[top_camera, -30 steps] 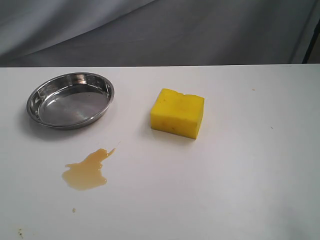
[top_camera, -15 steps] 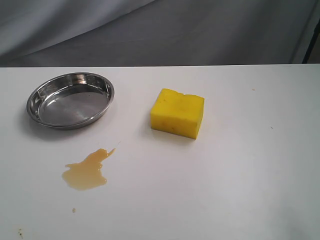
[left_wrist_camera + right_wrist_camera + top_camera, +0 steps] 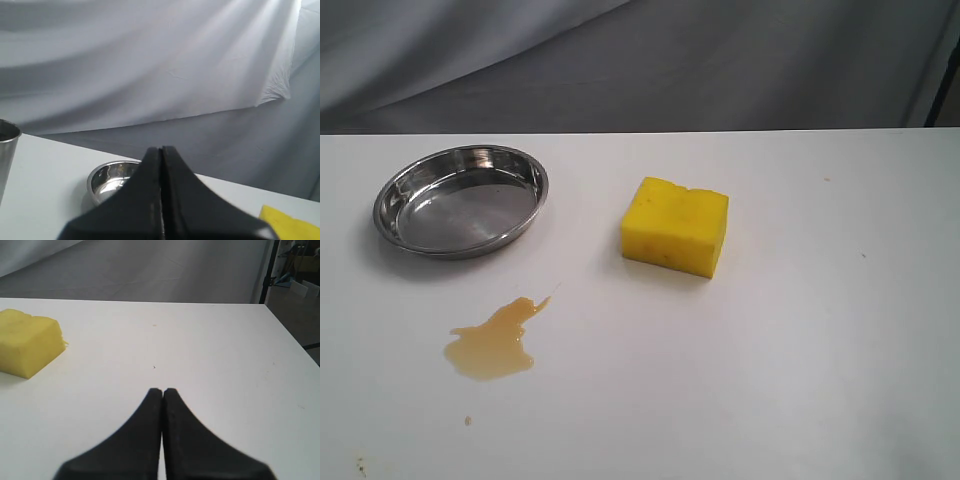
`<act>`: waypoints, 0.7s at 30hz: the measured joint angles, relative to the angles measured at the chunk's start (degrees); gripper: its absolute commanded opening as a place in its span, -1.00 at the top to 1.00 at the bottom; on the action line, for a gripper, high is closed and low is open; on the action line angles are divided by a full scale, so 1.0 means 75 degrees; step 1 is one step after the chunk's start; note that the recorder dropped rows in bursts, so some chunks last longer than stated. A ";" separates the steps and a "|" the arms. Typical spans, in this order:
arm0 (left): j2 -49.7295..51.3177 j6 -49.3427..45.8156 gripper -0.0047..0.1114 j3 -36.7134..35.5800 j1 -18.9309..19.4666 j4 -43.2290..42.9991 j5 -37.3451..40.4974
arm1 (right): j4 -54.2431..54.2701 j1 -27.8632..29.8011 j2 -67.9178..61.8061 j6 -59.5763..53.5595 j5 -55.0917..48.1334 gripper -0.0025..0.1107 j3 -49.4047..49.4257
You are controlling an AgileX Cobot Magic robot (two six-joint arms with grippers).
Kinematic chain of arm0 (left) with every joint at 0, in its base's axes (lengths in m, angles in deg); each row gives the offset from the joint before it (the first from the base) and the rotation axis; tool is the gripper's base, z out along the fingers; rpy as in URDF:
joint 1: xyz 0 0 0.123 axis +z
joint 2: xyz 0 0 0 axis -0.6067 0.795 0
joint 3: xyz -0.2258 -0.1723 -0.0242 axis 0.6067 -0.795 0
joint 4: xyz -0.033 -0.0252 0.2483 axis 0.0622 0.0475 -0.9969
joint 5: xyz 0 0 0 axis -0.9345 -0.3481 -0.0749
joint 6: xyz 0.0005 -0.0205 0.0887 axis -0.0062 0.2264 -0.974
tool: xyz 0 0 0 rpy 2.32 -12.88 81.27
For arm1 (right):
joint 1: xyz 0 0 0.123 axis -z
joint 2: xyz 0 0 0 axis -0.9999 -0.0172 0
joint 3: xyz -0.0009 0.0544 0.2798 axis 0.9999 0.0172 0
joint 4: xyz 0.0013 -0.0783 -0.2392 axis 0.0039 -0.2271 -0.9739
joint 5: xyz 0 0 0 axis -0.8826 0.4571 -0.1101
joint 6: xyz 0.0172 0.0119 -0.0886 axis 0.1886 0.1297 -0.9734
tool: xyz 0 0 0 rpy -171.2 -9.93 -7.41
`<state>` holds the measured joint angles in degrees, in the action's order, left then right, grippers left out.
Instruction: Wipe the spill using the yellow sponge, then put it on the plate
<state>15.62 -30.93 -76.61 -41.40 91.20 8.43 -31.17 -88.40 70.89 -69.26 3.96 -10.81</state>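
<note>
yellow sponge on table, plate holding nothing

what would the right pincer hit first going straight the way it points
Likely nothing, as far as its wrist view shows: the right pincer points over bare table, with the yellow sponge off to one side.

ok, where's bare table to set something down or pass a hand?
Most room: the table right of the yellow sponge, out to its edge, plus the near strip in front of the sponge. A narrower lane runs between the plate and the sponge. Crowded: left side, where plate and spill sit close.
</note>
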 measured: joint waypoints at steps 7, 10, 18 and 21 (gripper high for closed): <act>0.0000 0.0453 0.92 0.0000 0.0000 0.0000 -0.0415 | 0.0000 0.0000 0.0000 0.0000 0.0000 0.96 0.0000; 0.0000 0.1134 0.92 0.0000 0.0000 0.0000 -0.1218 | 0.0000 0.0000 0.0000 0.0000 0.0000 0.96 0.0000; -0.0012 0.3024 0.92 0.0031 0.0000 -0.1409 -0.4394 | 0.0000 0.0000 0.0000 0.0000 0.0000 0.96 0.0000; 0.0680 0.3106 0.92 0.1002 0.0000 -0.1610 -0.4394 | 0.0000 0.0000 0.0000 0.0000 0.0000 0.96 0.0000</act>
<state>20.72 -7.63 -69.09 -41.40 79.13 -24.52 -31.17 -88.40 70.89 -69.26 3.96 -10.81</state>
